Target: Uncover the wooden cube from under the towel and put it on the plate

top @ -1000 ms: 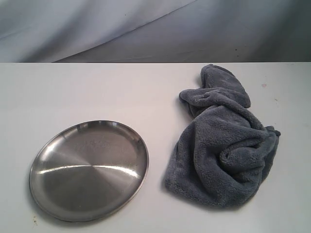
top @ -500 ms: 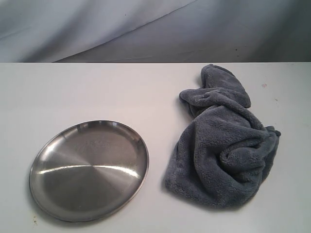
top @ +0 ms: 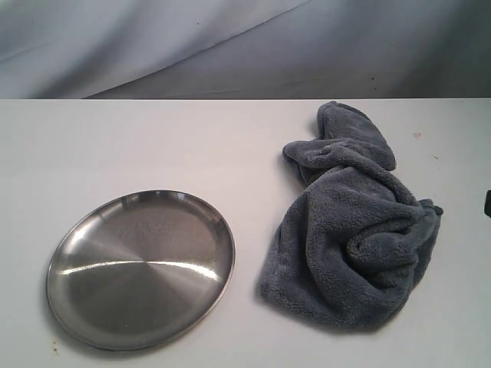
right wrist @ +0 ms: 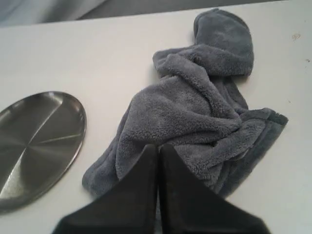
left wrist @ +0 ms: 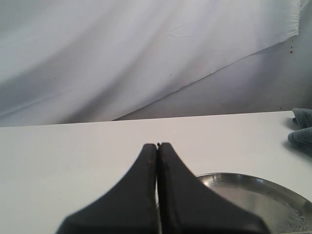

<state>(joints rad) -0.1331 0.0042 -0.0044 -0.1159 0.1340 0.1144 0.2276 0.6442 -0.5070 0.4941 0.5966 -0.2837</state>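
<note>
The grey-blue plush towel lies crumpled in a heap on the right of the white table; the right wrist view shows the towel too. The wooden cube is hidden; no wood shows anywhere. The round silver plate sits empty at the front left, and its rim shows in the left wrist view. My left gripper is shut on nothing, hanging above the table short of the plate. My right gripper is shut too, hovering to the right of the towel. A dark sliver of the right arm shows at the exterior view's right edge.
A grey-white fabric backdrop hangs behind the table's far edge. Bare white tabletop lies between the plate and the towel and behind the plate.
A dark sliver of the right arm has entered at the right edge of the exterior view. The towel and the plate have not moved.
</note>
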